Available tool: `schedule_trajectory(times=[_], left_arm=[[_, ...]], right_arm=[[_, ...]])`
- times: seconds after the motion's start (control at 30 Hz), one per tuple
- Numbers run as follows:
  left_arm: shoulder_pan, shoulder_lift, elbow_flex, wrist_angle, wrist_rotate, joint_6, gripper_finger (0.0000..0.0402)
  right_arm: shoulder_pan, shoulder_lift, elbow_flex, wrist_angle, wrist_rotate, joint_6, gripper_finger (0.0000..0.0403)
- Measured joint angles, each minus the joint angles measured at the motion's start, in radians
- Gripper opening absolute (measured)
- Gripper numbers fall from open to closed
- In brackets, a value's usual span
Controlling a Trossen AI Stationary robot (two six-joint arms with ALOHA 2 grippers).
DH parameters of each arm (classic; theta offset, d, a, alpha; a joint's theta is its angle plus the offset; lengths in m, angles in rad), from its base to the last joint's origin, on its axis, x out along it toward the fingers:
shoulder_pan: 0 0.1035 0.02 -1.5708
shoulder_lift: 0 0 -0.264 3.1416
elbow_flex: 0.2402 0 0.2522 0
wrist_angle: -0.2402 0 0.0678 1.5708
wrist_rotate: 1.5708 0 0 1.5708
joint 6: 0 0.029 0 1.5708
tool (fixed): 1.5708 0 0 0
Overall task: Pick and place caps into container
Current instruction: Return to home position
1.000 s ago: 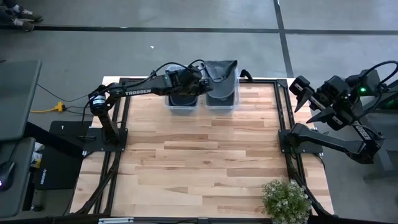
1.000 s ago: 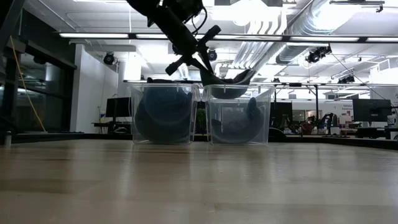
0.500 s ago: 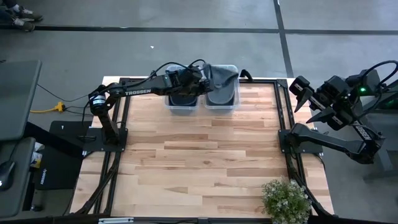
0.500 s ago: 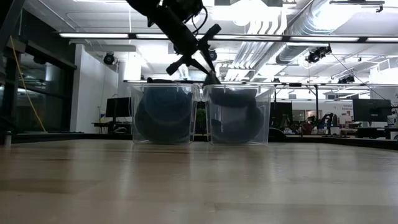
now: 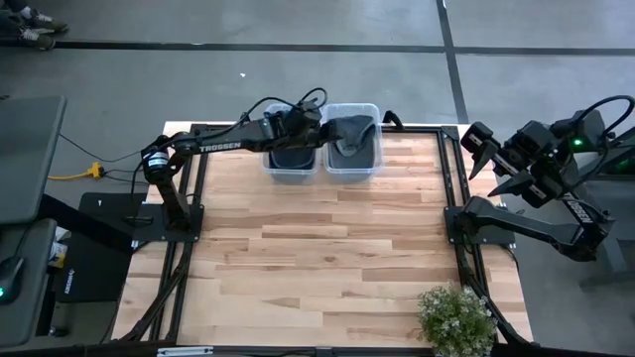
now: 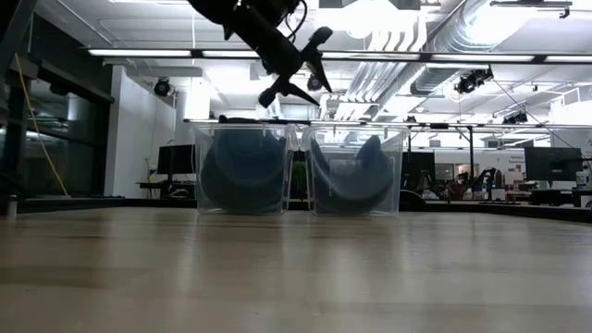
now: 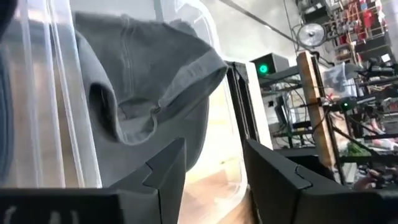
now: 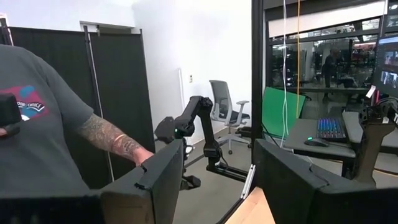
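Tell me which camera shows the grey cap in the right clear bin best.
The left wrist view: the grey fabric cap shows large in it, seams visible. The high view shows it small from above; the low view, a dark shape through the clear plastic bin; the right wrist view, nothing.

The table point(image 5: 327, 248) has a top of pale wooden boards laid in long strips, running level across the low view point(image 6: 296, 268). At the middle of its far edge stand two clear plastic bins side by side, the left bin point(image 5: 290, 177) just beside the right bin point(image 5: 353, 171). Black metal frames run along the left side point(image 5: 189, 198) and the right side point(image 5: 458, 188). A small green plant point(image 5: 456, 315) sits at the near right corner.
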Motion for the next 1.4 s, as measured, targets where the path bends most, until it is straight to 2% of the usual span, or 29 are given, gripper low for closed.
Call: schedule_trajectory(times=[0.2, 0.43, 0.57, 0.8, 0.87, 0.93, 1.07, 1.2, 1.4], left_arm=[[0.000, -0.014, 0.002, 0.027, -0.002, 0.102, 0.0121], [-0.007, -0.036, 0.000, 0.023, 0.043, 0.204, 0.0011], [-0.024, -0.082, -0.001, 0.005, 0.028, 0.298, 0.0009], [-0.100, -0.216, 0.003, -0.112, -0.128, 0.501, 0.0001], [-0.122, -0.264, -0.004, -0.173, -0.151, 0.563, 0.0002], [-0.149, -0.308, -0.007, -0.166, -0.163, 0.609, 0.0001], [-0.183, -0.446, -0.122, -0.180, -0.176, 0.664, 0.0001], [-0.200, -0.619, -0.337, -0.101, -0.190, 0.664, 0.0001], [-0.226, -0.912, -0.728, 0.225, -0.178, 0.643, 0.0000]], right_arm=[[0.000, 0.000, 0.000, -0.004, -0.030, 0.000, 0.0193], [-0.028, 0.000, 0.000, -0.093, -0.008, -0.058, 0.0193], [-0.065, 0.000, -0.001, -0.225, 0.060, -0.151, 0.0193], [-0.138, 0.000, -0.001, -0.311, 0.168, -0.247, 0.0191], [-0.157, 0.000, -0.001, -0.345, 0.175, -0.268, 0.0186], [-0.175, 0.000, -0.001, -0.410, 0.191, -0.307, 0.0177], [-0.196, -0.002, -0.001, -0.513, 0.243, -0.361, 0.0160], [-0.201, -0.014, -0.001, -0.533, 0.283, -0.372, 0.0147], [-0.201, -0.068, -0.002, -0.632, 0.344, -0.401, 0.0129]])
